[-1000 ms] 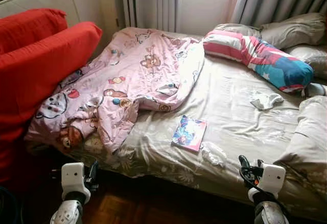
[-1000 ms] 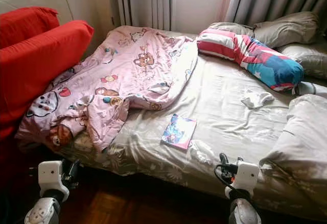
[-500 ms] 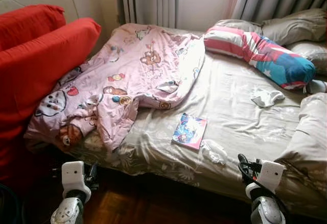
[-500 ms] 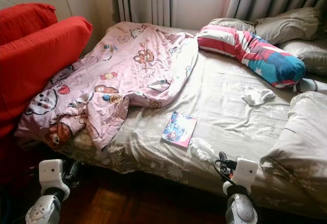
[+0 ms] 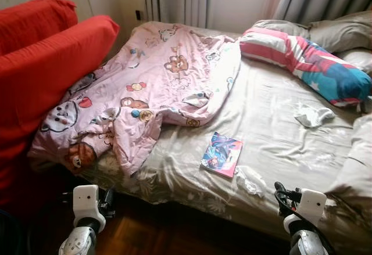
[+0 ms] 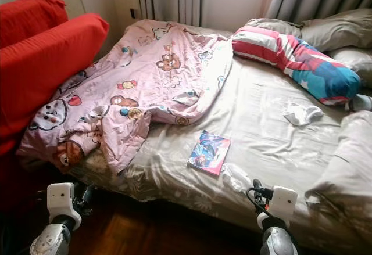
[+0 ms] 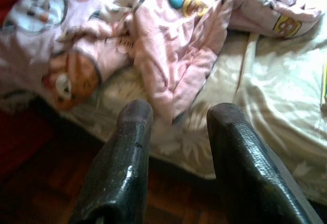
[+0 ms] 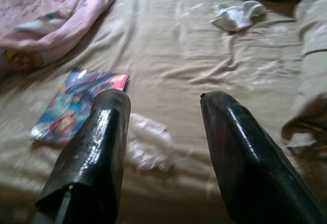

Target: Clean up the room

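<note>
While both claws (left [image 7: 176, 117], right [image 8: 163, 106]) gape, wrist views reveal spread fingers above bed [image 5: 273, 121].

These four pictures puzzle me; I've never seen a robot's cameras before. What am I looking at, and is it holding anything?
A two-armed humanoid robot stands at the side of a bed with a beige sheet. Two pictures come from its head, looking down; the other two look along each gripper's black fingers. On the bed lie a crumpled pink cartoon-print quilt, a colourful thin book, a crumpled clear plastic wrapper, a small white cloth and a striped pink, red and blue pillow. The left gripper and right gripper are both open and hold nothing.
</note>
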Available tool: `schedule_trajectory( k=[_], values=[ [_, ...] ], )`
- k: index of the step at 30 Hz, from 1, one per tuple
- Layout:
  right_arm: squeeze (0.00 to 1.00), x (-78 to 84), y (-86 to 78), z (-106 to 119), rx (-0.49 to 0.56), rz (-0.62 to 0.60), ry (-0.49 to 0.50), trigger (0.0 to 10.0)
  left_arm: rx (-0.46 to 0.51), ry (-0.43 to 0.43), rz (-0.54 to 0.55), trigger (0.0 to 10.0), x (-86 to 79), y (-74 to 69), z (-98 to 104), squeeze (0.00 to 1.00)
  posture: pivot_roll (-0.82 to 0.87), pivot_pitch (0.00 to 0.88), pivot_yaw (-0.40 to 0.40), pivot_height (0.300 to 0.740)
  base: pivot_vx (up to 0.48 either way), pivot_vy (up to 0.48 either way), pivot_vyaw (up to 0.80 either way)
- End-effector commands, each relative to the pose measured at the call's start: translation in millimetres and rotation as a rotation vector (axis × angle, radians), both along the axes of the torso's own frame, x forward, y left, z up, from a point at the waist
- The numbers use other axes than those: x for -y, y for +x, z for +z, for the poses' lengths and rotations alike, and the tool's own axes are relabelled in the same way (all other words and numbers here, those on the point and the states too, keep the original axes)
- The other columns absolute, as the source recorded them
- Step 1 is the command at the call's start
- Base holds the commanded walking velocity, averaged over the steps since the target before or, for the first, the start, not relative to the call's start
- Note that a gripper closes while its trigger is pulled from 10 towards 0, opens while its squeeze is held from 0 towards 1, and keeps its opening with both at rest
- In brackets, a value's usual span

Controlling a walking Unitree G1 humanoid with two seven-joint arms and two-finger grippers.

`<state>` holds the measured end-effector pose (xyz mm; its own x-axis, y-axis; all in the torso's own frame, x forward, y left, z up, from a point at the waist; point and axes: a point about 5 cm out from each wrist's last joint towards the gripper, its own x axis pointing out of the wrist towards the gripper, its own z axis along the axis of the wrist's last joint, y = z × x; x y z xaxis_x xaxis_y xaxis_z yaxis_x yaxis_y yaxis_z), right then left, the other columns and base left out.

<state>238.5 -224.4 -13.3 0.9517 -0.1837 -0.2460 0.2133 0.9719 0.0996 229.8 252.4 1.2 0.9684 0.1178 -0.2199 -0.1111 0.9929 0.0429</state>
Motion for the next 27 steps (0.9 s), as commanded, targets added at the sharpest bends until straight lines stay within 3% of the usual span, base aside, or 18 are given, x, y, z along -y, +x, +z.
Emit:
schedule_trajectory(
  k=[1,20,27],
  values=[
    [0.0,10.9,-4.4,-1.2,-0.018,-0.03,-0.008,10.0,0.013,-0.01,-0.022,10.0,7.5,4.6,2.0,0.0,-0.02,0.043,-0.037,0.74,0.296,0.0,0.0],
    [0.0,9.3,1.3,3.0,-0.005,0.016,-0.026,10.0,0.016,-0.008,-0.035,10.0,9.7,3.6,3.6,0.0,-0.02,0.049,-0.04,0.74,0.296,0.0,0.0],
    [0.0,8.5,1.3,2.4,-0.006,0.01,-0.001,10.0,0.023,-0.006,-0.035,10.0,11.2,8.1,6.6,0.0,-0.03,0.074,-0.041,0.74,0.201,0.0,0.53]
  ],
)
